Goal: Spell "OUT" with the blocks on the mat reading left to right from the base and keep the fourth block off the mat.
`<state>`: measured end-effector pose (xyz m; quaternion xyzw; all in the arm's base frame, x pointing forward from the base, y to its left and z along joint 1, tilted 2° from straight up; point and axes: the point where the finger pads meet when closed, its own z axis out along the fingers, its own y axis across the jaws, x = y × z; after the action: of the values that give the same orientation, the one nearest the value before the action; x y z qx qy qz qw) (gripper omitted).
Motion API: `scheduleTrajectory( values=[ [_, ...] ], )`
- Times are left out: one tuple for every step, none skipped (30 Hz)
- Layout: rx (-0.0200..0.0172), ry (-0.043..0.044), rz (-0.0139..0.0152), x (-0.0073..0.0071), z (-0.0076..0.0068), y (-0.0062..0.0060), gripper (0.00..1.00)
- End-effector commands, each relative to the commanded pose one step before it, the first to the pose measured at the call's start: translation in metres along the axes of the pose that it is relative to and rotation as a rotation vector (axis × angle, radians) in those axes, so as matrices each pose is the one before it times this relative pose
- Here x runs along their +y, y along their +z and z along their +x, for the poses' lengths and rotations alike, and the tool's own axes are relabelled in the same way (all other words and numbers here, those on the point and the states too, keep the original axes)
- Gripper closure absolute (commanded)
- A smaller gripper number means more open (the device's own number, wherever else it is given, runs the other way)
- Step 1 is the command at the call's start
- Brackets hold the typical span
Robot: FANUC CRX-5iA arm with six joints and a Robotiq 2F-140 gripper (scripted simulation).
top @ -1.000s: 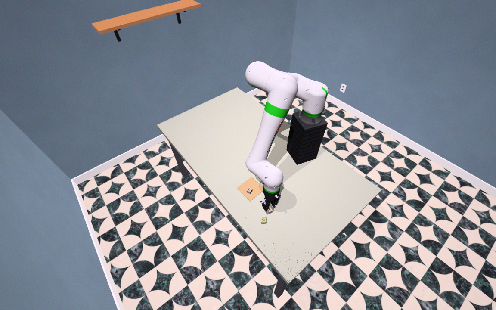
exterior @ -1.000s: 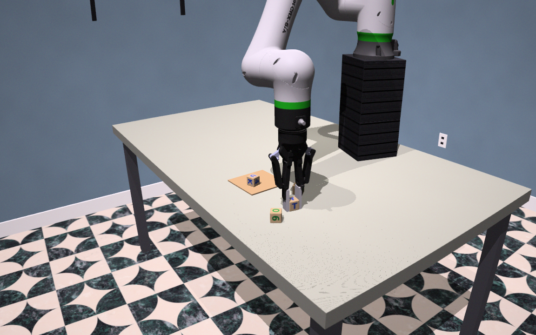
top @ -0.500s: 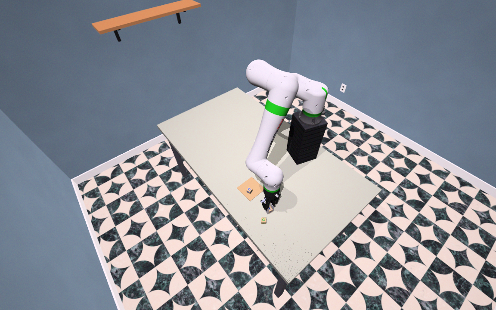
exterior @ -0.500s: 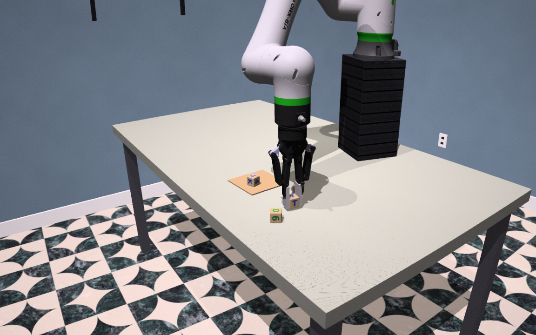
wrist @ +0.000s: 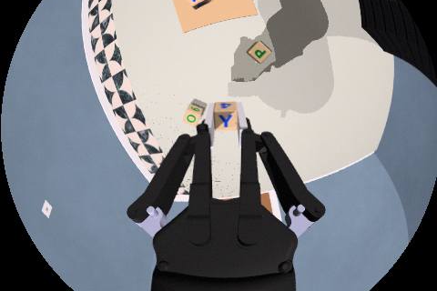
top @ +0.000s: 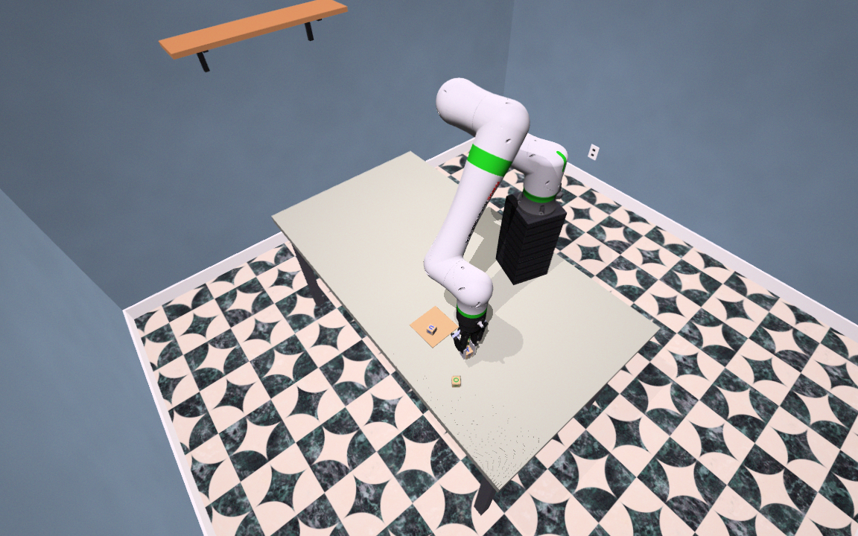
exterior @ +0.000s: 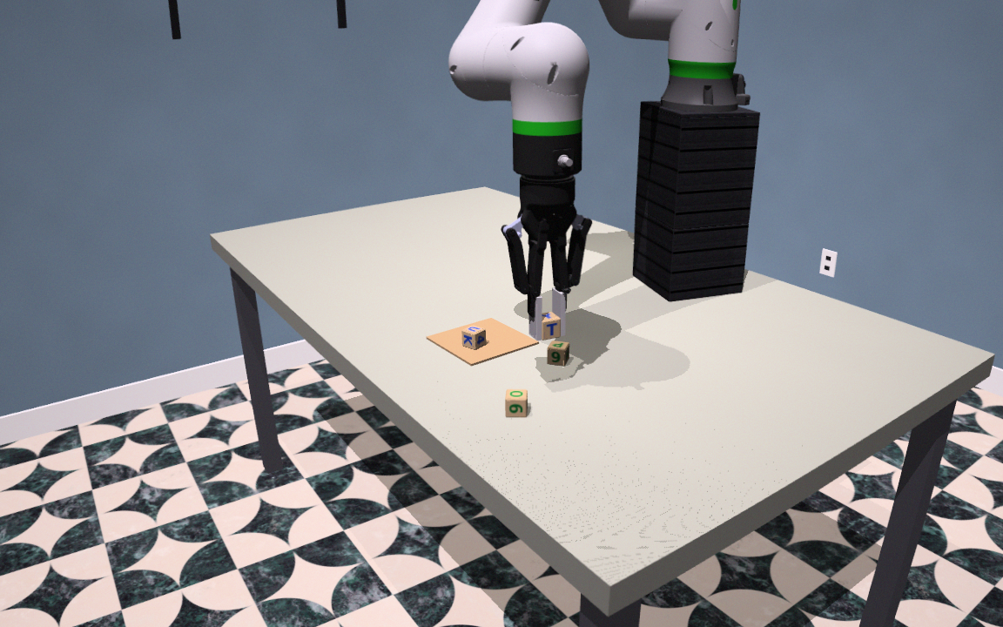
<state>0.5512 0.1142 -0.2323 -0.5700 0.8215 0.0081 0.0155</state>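
The pincer (exterior: 548, 320) grips the T block (exterior: 551, 326) between narrowly set fingers, lifted off the table (exterior: 723, 405). Below it sits another block (exterior: 558, 353); the mat (exterior: 508, 343) lies just beside.

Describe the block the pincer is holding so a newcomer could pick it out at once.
Start at the orange mat near the table's front edge. Just right of it, the pincer points straight down, shut on a wooden block raised off the table. It alone is held in the air, with a blue T on the side facing the exterior camera; the other blocks rest on surfaces.
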Motion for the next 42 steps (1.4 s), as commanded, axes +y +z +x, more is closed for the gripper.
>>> scheduleTrajectory(
  values=[
    [-0.00014, -0.00004, 0.00021, -0.00008, 0.0, -0.0097, 0.84],
    [0.0, 0.0, 0.0, 0.0, 0.0, -0.00046, 0.84],
    [0.0, 0.0, 0.0, 0.0, 0.0, -0.00007, 0.84],
    [0.0, 0.0, 0.0, 0.0, 0.0, 0.0, 0.84],
    [0.0, 0.0, 0.0, 0.0, 0.0, 0.0, 0.84],
    [0.0, 0.0, 0.0, 0.0, 0.0, 0.0, 0.84],
    [0.0, 0.0, 0.0, 0.0, 0.0, 0.0, 0.84],
    [0.0, 0.0, 0.0, 0.0, 0.0, 0.0, 0.84],
    [0.0, 0.0, 0.0, 0.0, 0.0, 0.0, 0.84],
    [0.0, 0.00026, 0.0, 0.0, 0.0, 0.0, 0.84],
    [0.0, 0.00174, 0.0, 0.0, 0.0, 0.00003, 0.84],
    [0.0, 0.0, 0.0, 0.0, 0.0, 0.0, 0.84],
    [0.0, 0.0, 0.0, 0.0, 0.0, 0.0, 0.84],
    [0.0, 0.00451, 0.0, 0.0, 0.0, 0.00007, 0.84],
    [0.0, 0.00839, 0.0, -0.00001, 0.0, 0.00013, 0.84],
    [-0.00001, 0.01319, 0.0, -0.00001, 0.0, 0.00021, 0.84],
    [-0.00001, 0.01875, 0.0, -0.00001, 0.0, 0.0003, 0.84],
    [-0.00001, 0.02489, 0.0, -0.00001, 0.0, 0.0004, 0.84],
    [-0.00002, 0.03147, 0.0, -0.00002, 0.0, 0.0005, 0.84],
    [-0.00002, 0.03835, 0.0, -0.00002, 0.0, 0.00061, 0.84],
    [-0.00002, 0.04537, -0.00001, -0.00002, 0.0, 0.00072, 0.84],
    [-0.00002, 0.03113, 0.0, -0.00002, 0.0, 0.00049, 0.84],
    [-0.00001, 0.02606, 0.0, -0.00001, 0.0, 0.00041, 0.84],
    [-0.00001, 0.02902, 0.0, -0.00001, 0.0, 0.00046, 0.84],
    [-0.00001, 0.03068, -0.00001, -0.00001, 0.0, 0.00049, 0.84],
    [-0.00001, 0.02959, -0.00001, -0.00001, 0.0, 0.00047, 0.84],
    [-0.00001, 0.02953, -0.00001, -0.00001, 0.0, 0.00047, 0.84],
    [-0.00001, 0.02847, -0.00001, -0.00001, 0.0, 0.00045, 0.84],
    [0.0, 0.0, 0.0, 0.0, 0.0, 0.0, 0.84],
    [0.0, 0.0, 0.0, 0.0, 0.0, 0.0, 0.84],
    [-0.00003, 0.07871, -0.00002, -0.00003, 0.0, 0.00125, 0.84],
    [-0.00001, 0.02883, -0.00001, -0.00001, 0.0, 0.00046, 0.84],
    [-0.00001, 0.02149, -0.00001, -0.00001, 0.0, 0.00034, 0.84],
    [-0.00001, 0.02629, -0.00001, -0.00001, 0.0, 0.00042, 0.84],
    [-0.00001, 0.02944, -0.00001, -0.00001, 0.0, 0.00047, 0.84],
    [-0.00001, 0.02947, -0.00001, -0.00001, 0.0, 0.00047, 0.84],
    [-0.00001, 0.02898, -0.00001, -0.00001, 0.0, 0.00046, 0.84],
    [-0.00001, 0.02853, -0.00001, -0.00001, 0.0, 0.00045, 0.84],
    [-0.00001, 0.02889, -0.00001, -0.00001, 0.0, 0.00046, 0.84],
    [-0.00001, 0.02867, -0.00001, -0.00001, 0.0, 0.00046, 0.84],
    [-0.00001, 0.02858, -0.00001, -0.00001, 0.0, 0.00046, 0.84],
    [-0.00001, 0.02911, -0.00001, -0.00001, 0.0, 0.00046, 0.84]
  ],
)
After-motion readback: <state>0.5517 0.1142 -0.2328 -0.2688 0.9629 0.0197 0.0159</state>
